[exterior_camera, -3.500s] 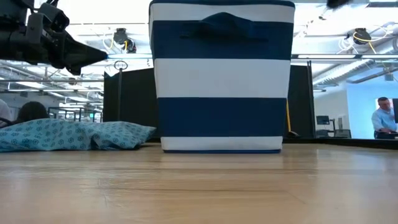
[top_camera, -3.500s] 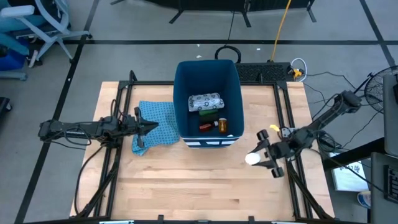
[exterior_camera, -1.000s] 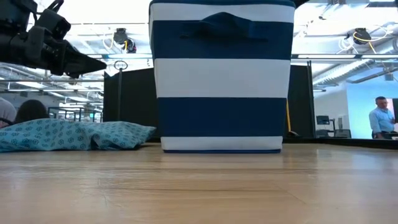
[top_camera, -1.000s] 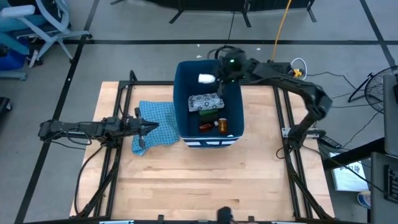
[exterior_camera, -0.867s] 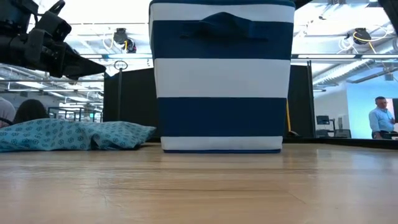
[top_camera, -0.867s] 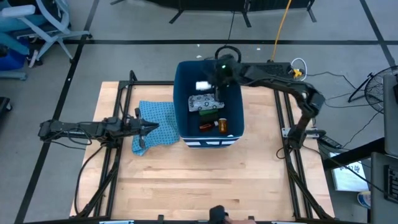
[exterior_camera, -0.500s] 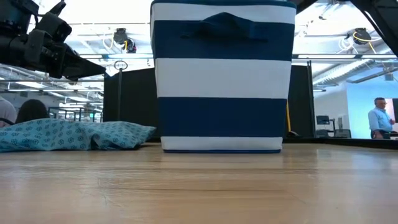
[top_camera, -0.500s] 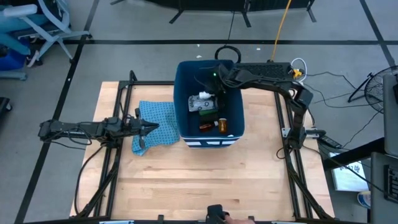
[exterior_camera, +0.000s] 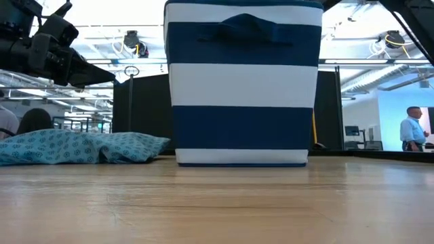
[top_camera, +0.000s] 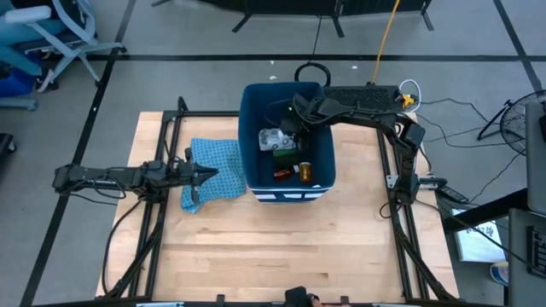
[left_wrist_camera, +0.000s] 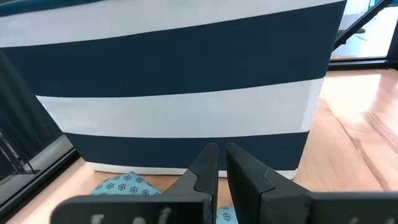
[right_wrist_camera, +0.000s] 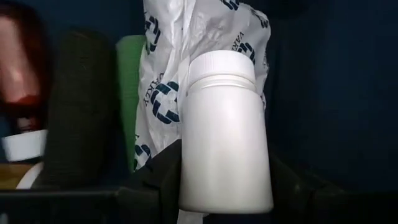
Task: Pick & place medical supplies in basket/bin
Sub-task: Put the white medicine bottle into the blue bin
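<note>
While the left gripper waits clenched beside the bin, the right gripper reaches down inside it, fingers grasping a white bottle just above the white packet. Placing step: next, release and lift clear.

On the crinkled white plastic packet, dark blue printed lettering is showing beside round logos, but it is running sideways and is not reading clearly.
</note>
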